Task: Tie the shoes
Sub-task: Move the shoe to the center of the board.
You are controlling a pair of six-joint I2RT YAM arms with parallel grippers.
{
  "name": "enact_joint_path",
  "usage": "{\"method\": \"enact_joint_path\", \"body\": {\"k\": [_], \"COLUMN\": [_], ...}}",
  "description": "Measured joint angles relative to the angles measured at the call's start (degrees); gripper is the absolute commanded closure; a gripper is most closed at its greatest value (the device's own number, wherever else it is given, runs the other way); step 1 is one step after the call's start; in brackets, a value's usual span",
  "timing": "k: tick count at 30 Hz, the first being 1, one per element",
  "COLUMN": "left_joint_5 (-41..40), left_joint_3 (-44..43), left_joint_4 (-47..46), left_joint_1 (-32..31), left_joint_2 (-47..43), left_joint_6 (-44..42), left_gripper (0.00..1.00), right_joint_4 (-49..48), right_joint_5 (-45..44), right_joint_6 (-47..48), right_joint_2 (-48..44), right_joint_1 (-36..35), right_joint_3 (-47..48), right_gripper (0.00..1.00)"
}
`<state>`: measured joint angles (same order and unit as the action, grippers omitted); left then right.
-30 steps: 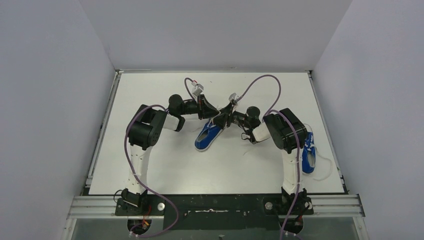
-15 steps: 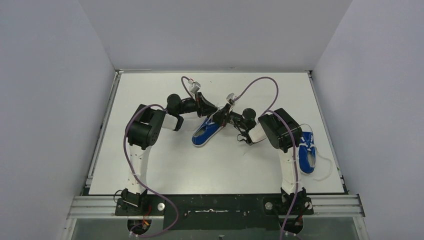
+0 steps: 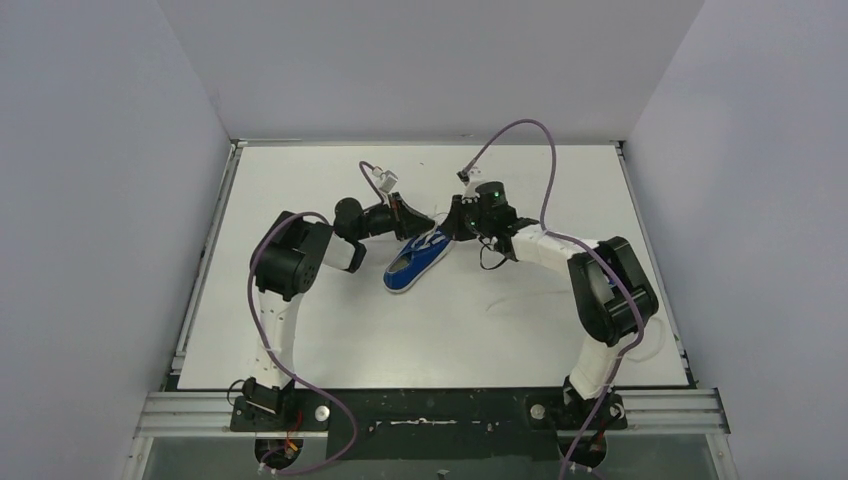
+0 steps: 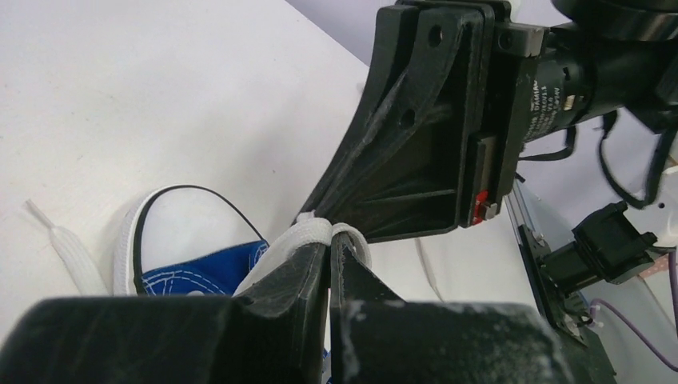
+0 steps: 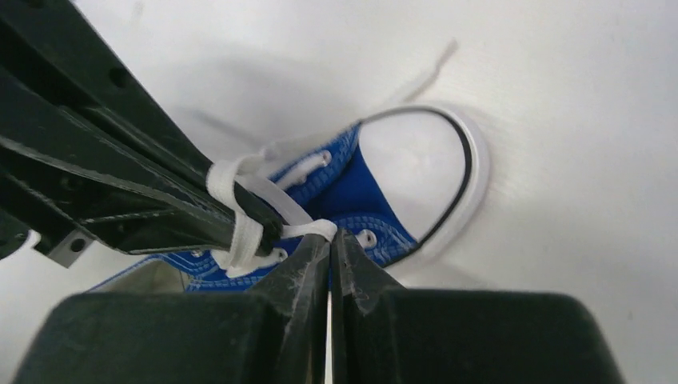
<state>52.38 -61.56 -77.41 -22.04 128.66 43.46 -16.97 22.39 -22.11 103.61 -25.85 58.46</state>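
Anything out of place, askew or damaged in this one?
Nothing looks spilled or damaged. The blue sneaker sits on its sole, and the left gripper and right gripper are both shut on its white lace. The one oddity is that only this shoe is plainly in view, with the second one mostly hidden under the right arm.

Two blue sneakers (image 3: 412, 265), two robot arms (image 3: 290, 262) (image 3: 603, 288), one white table (image 3: 500, 335)
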Motion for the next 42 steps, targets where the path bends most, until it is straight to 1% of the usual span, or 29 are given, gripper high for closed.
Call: {"method": "enact_joint_path", "body": {"k": [1,5,7,9,11,15,18,21,22,23,26,28,29,30,32,35,38,40,42], "left_joint_5": [-0.26,-1.44,-1.7,-2.08,-2.54,-2.78,-2.82,-2.89,-2.89,-2.91,-2.78,-3.54,-4.07,-4.48,-5.35,-6.99,-8.44,-8.94,-9.11], "left_joint_3": [0.42,2.29,2.99,3.1,3.04,3.02,3.02,3.02,3.04,3.04,3.04,3.13,3.43,4.0,5.05,5.73,7.48,7.74,7.69], "left_joint_4": [0.0,0.11,0.11,0.11,-0.07,-0.2,-0.2,-0.17,-0.15,-0.04,0.72,2.51,3.78,5.35,10.05,19.91,27.89,32.76,37.59], "left_joint_1": [0.0,-0.31,-0.5,-0.55,-0.57,-0.63,-0.48,0.09,0.37,0.59,0.9,1.31,1.73,2.16,2.99,4.15,5.44,6.19,6.82], "left_joint_2": [-0.09,-0.13,-0.13,-0.15,-0.24,-0.44,-0.52,-0.63,-0.68,-0.72,-1.18,-1.77,-2.32,-3.17,-5.53,-10.16,-15.82,-18.23,-19.56], "left_joint_6": [0.44,2.21,3.17,4.28,5.66,7.85,8.81,9.55,9.75,9.94,10.38,10.54,10.82,10.82,9.7,6.84,3.8,2.08,-0.2], "left_gripper": [1.0,1.0,1.0,1.0,1.0,1.0,1.0,1.0,1.0,0.97,0.76,0.68,0.5,0.47,0.42,0.4,0.38,0.34,0.32], "right_joint_4": [5.09,30.95,41.88,50.77,57.35,68.19,75.71,83.97,85.5,86.25,86.93,87.71,87.54,86.95,85.74,84.7,83.21,82.82,82.53], "right_joint_5": [-1.73,-10.14,-12.87,-14.12,-13.09,-6.73,-0.85,2.91,3.76,4.85,7.96,9.44,10.23,10.95,12.66,14.51,15.93,16.61,17.18], "right_joint_6": [0.39,1.18,1.18,1.14,1.53,3.45,6.21,9.4,10.01,10.58,11.02,11.19,11.23,11.21,10.97,10.12,9.25,8.85,8.33], "right_joint_2": [-0.33,-0.48,0.44,1.84,3.02,7.02,11.76,17.86,19.06,19.85,19.98,19.93,19.93,19.93,19.93,19.98,19.98,19.98,19.98], "right_joint_1": [-0.52,-3.78,-5.03,-5.55,-5.42,-4.68,-3.69,-2.8,-2.54,-2.1,-0.83,0.35,1.11,1.84,2.95,4.26,4.5,4.46,4.46], "right_joint_3": [1.6,10.8,17.07,23.52,28.35,36.7,43.25,53.02,55.06,56.37,56.43,55.76,54.95,53.96,51.82,50.69,50.9,50.93,50.93], "right_gripper": [1.0,1.0,1.0,1.0,1.0,1.0,1.0,1.0,1.0,1.0,1.0,1.0,1.0,1.0,1.0,1.0,1.0,1.0,1.0]}}
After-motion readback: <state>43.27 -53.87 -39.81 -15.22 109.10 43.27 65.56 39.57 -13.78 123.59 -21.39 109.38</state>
